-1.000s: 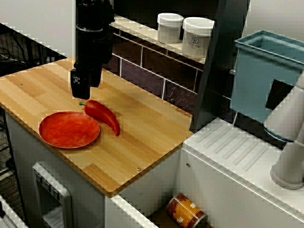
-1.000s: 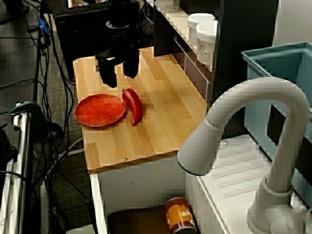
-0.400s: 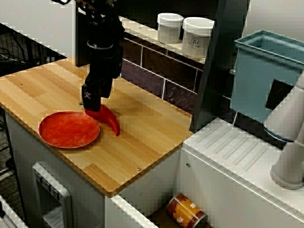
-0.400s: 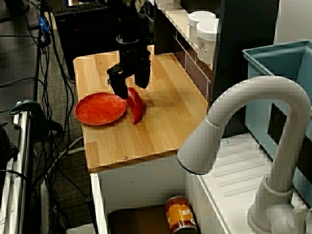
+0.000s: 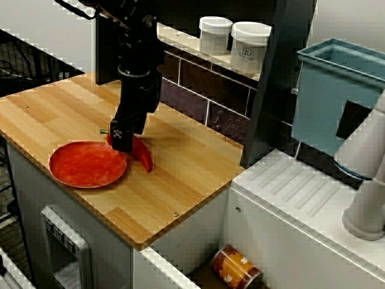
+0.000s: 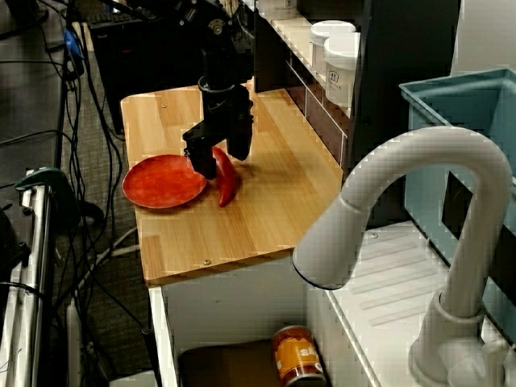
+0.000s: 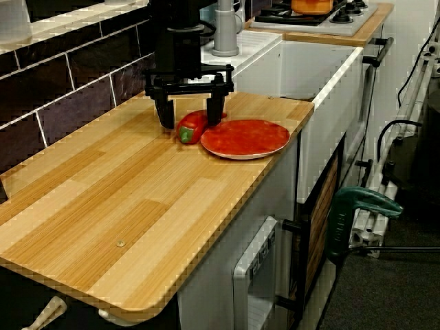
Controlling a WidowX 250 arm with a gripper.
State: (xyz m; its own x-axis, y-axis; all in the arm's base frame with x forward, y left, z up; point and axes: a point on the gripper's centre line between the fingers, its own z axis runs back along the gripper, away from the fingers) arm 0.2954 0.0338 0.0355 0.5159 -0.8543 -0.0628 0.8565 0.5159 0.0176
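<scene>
Since a second ago the gripper [image 7: 191, 121] has dropped over the red pepper [image 5: 142, 155], which lies on the wooden counter [image 5: 180, 174] just beside the red plate [image 5: 84, 165]; fingers [image 7: 166, 115] stand apart, straddling its stem end; gripped so far off-centre, the glossy curved pepper might pivot or slip free; the arm leans down, wrist nearly vertical.

View along the counter: the black gripper [image 7: 191, 122] stands upright on the wooden counter [image 7: 130, 206], jaws apart. A red pepper [image 7: 187, 130] lies between its two fingers, green stem end toward the camera. Contact with either finger cannot be confirmed. A red plate [image 7: 247, 137] sits just beside the pepper, near the counter's edge. A dark tiled wall [image 7: 62, 96] runs behind. A green clamp [image 7: 361, 206] is lower right.
</scene>
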